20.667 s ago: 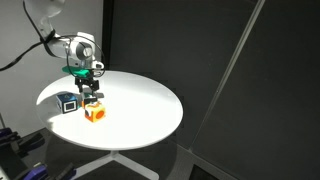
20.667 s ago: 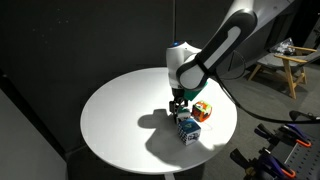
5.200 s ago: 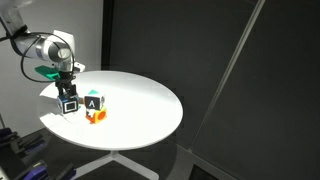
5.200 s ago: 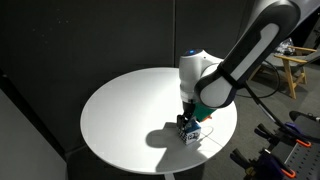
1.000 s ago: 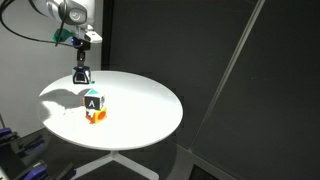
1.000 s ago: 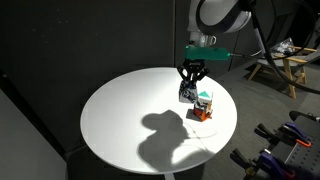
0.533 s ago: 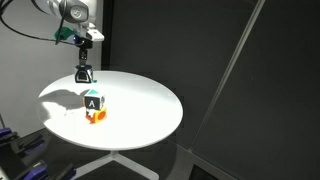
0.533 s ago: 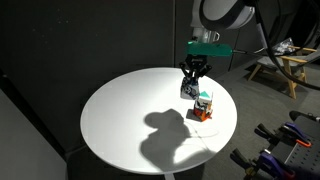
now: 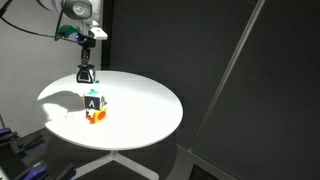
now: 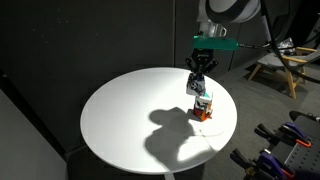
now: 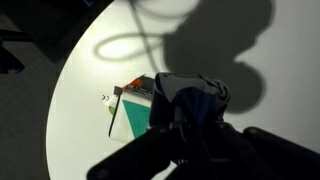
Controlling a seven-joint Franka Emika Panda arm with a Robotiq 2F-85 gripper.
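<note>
My gripper [image 9: 86, 70] [image 10: 197, 72] hangs above the white round table [image 9: 140, 105] [image 10: 130, 115], shut on a small blue and black cube [image 9: 86, 75] [image 10: 197, 86]. Just below and beside it, a black cube with a white letter A [image 9: 92, 101] [image 10: 204, 102] sits stacked on an orange cube [image 9: 96, 116] [image 10: 203, 114]. In the wrist view the held cube [image 11: 190, 100] is a dark blue shape between my fingers. The stack's teal and white top [image 11: 130, 118] shows underneath to the left.
Dark panels surround the table in both exterior views. A wooden chair [image 10: 285, 65] and other gear stand behind the table. A cable's shadow loops across the tabletop [image 11: 125, 45] in the wrist view.
The gripper has closed on the blue cube and lifted it, and the cube now hangs nearly over the black A cube. The A cube has been stacked on the orange cube.
</note>
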